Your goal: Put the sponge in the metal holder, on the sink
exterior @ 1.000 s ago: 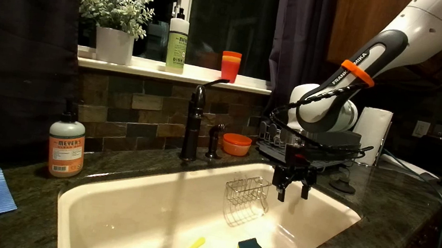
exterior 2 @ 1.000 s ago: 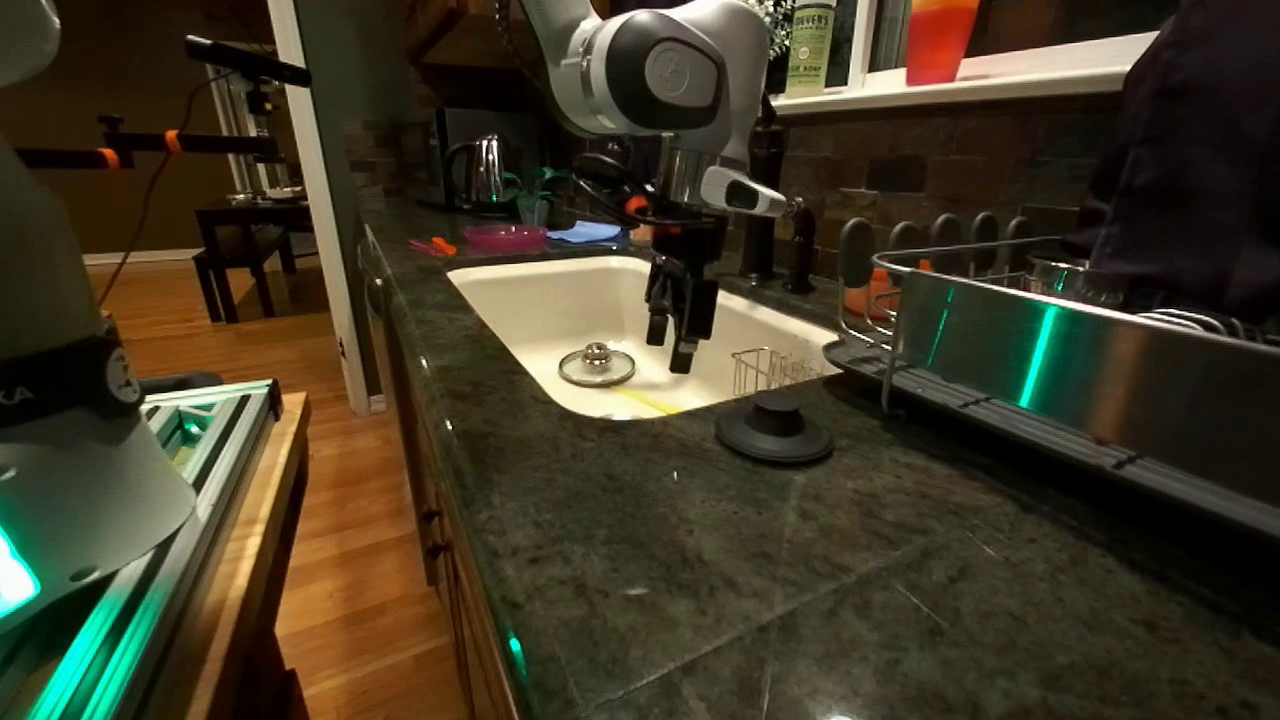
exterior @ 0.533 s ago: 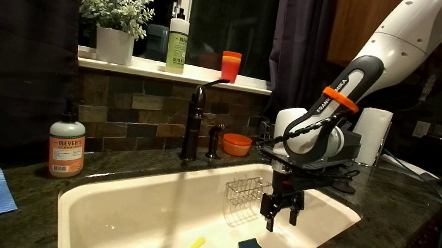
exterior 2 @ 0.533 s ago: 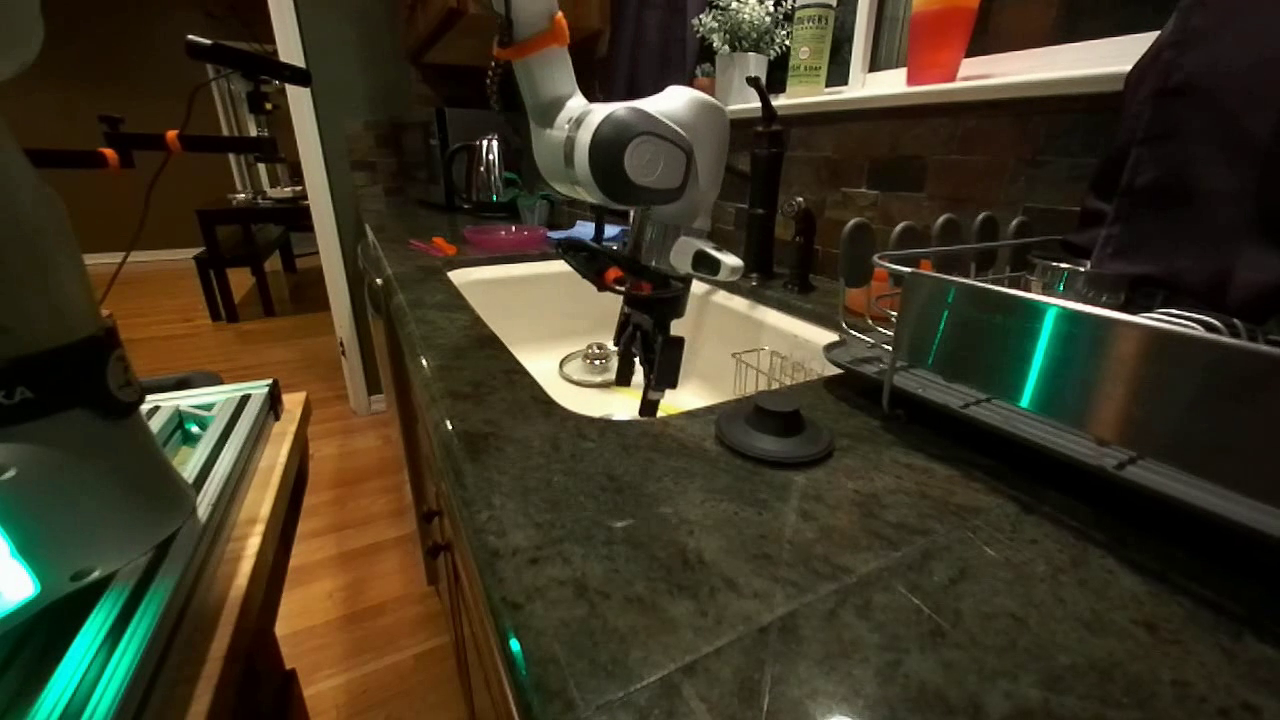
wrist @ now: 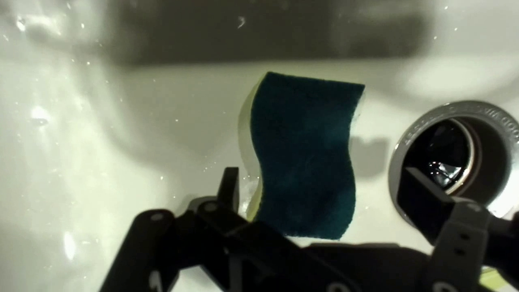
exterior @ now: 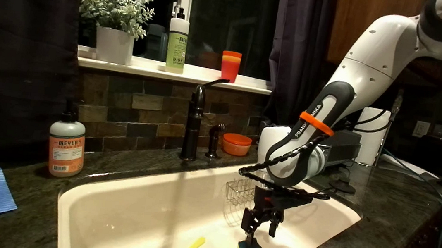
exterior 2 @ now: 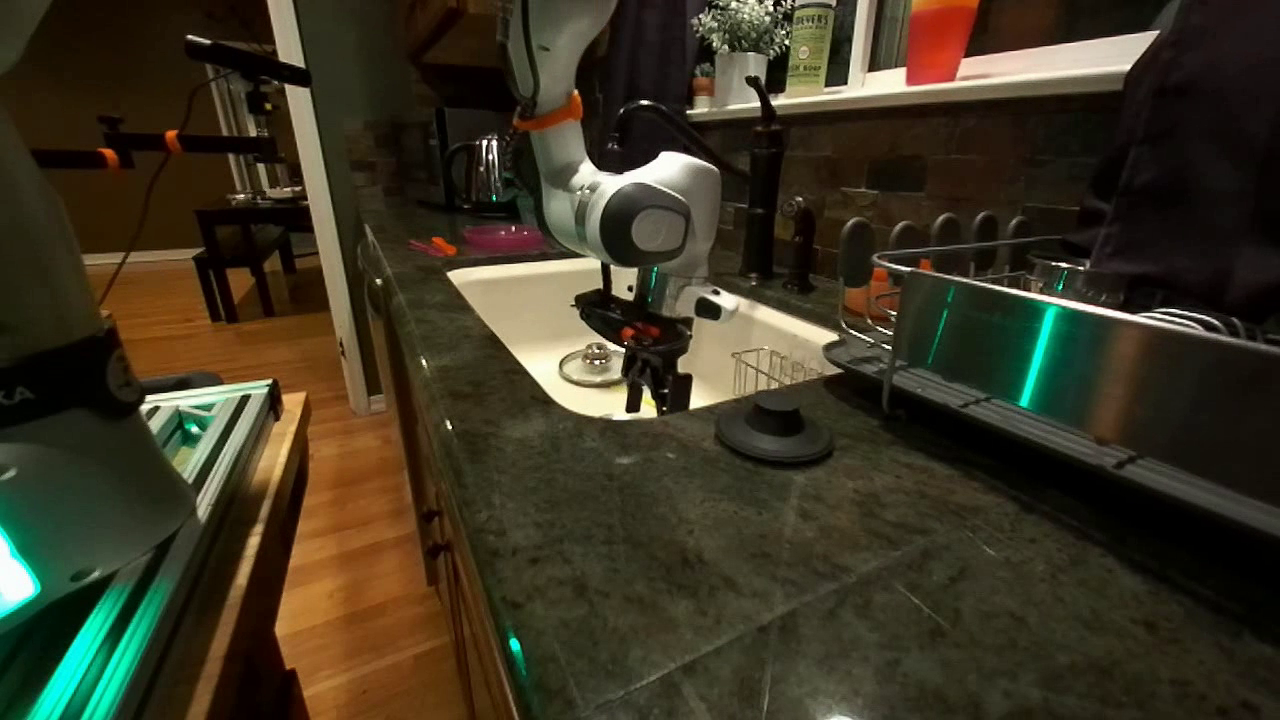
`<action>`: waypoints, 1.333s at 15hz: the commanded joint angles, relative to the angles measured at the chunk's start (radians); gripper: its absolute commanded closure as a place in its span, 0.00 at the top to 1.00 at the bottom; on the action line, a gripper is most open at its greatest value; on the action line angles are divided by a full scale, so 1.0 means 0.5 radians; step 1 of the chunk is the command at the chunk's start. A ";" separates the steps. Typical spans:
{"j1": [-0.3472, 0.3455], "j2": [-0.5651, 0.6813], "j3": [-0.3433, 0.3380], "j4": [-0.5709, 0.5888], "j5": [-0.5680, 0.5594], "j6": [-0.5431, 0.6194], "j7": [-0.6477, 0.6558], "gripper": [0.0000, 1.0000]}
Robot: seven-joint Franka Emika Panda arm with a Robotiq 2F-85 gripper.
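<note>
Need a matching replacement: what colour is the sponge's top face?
The sponge's top face is dark blue-green, showing best in the wrist view.

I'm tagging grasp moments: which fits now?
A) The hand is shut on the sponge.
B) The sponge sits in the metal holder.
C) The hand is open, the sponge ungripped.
C: the wrist view shows the hand with its fingers spread, and sink floor visible between the sponge and the finger nearer the drain.
</note>
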 commanded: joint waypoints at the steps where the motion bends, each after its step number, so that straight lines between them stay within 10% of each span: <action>1: 0.062 0.169 -0.054 0.174 -0.016 0.034 -0.048 1.00; 12: 0.115 0.362 -0.119 0.379 -0.041 -0.006 -0.112 0.05; 20: 0.128 0.218 -0.124 0.293 -0.029 -0.048 -0.086 0.00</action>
